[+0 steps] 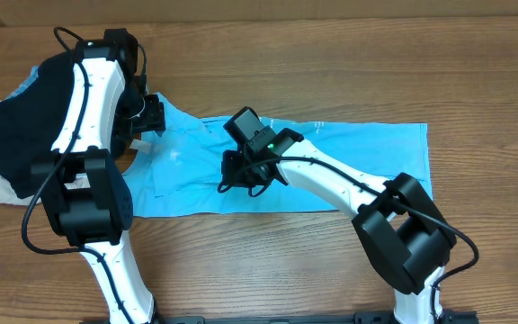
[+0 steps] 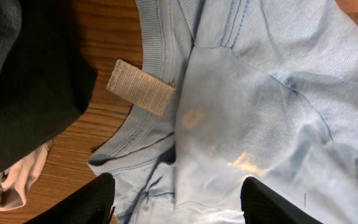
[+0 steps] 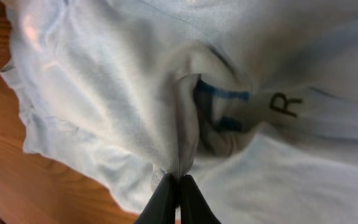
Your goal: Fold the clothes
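Dark letter "R" read on pale blue T-shirt. Print on tan neck label too small to be read.

Light sky-blue T-shirt with faint orange spots of light on it, a dark letter R and a blue patch in a fold. Beige neck label, tiny dark print. Also black garment, cream garment. Brown wood-grain tabletop. White arms, black joints, green light. Black left end effector, black right end effector.
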